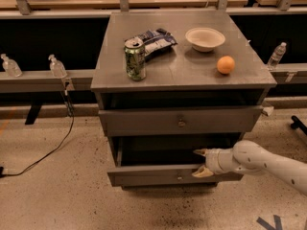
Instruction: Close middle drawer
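Drawers fill the front of a grey metal cabinet (182,75) that stands on a speckled floor (57,195). The middle drawer (153,176) sits low on the cabinet and stands pulled out toward the near side. Its dark tray is open to view behind a low, wide front panel, which has a small round knob (180,178) at its centre. Above it, the upper drawer (144,121) has a taller front and juts out only a little, with a dark gap under the cabinet top.

The gripper (200,163) is at the right part of the middle drawer, on a white arm (268,162) that reaches in from the right edge. Its two pale fingers are spread apart and hold nothing. The upper fingertip points left over the tray. The lower one lies at the top edge of the front panel, right of the knob, and whether it presses on the panel cannot be told.

On the cabinet top, a green can (135,59) stands upright near the left front, just beside a crumpled dark snack bag (156,40). A white bowl (205,38) sits farther back, and an orange (226,64) lies near the right side. A black cable (53,147) trails over the floor at the left.
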`<action>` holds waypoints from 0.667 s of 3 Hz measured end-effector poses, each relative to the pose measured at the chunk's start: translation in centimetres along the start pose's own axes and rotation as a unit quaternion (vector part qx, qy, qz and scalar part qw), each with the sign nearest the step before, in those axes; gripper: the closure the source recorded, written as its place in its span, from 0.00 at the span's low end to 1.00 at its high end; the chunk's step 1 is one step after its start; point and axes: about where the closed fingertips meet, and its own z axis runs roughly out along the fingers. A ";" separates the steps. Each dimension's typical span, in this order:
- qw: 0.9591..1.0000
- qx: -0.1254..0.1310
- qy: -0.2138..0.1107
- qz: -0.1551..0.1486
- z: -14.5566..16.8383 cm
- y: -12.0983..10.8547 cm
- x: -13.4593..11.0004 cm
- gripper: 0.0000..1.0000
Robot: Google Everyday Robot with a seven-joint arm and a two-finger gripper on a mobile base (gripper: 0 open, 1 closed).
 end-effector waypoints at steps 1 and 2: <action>1.000 0.013 0.007 -0.014 1.5 -3.5 -1.5 0.39; 1.000 0.013 0.008 -0.015 1.5 -3.5 -1.5 0.39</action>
